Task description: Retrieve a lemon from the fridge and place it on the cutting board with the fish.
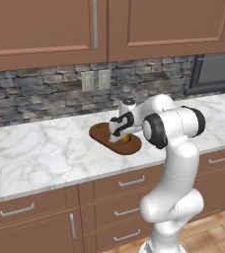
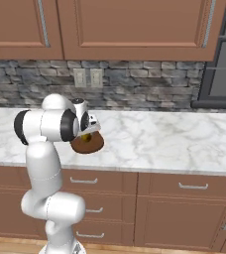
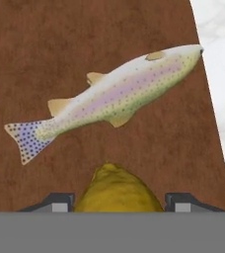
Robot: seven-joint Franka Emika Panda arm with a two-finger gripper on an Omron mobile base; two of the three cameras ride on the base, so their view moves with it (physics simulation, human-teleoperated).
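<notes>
The dark brown cutting board lies on the marble counter, and its wood spreads under the hand. A pale speckled fish lies across the board, head toward the right of the hand view. The yellow lemon sits between my two fingertips, low over the board's near end. From the base it shows as a small yellow ball under the hand. My gripper is shut on the lemon, just short of the fish. The fridge is out of view.
Marble counter stretches left and right of the board. A stone backsplash with outlets runs behind it, under brown wall cabinets. A dark appliance stands at the far right. Drawers with grey handles sit below the counter edge.
</notes>
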